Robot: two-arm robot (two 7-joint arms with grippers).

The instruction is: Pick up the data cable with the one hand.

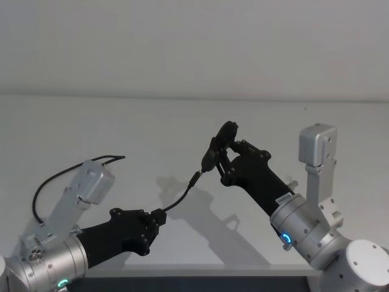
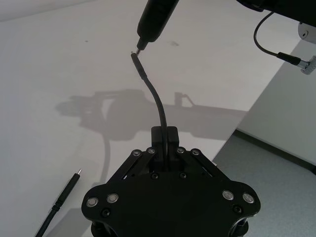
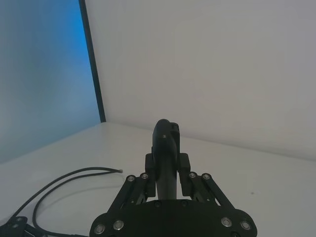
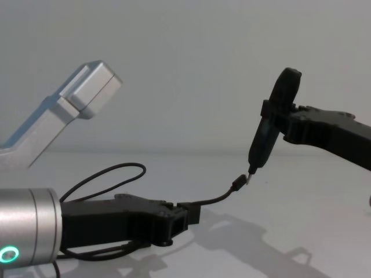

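Note:
The data cable is a thin black cord. My left gripper, the one hand with the silver wrist and green ring, is shut on it low over the white table. From the left gripper the data cable arches up to a slim plug. That plug sits just under the tip of a dark pen-shaped tool. My right gripper is shut on the pen-shaped tool. The cable's other plug sticks out above the table.
The white table stretches back to a pale wall. Its edge drops to a grey floor beside the left gripper. A thin black lead loops off the left arm's silver housing.

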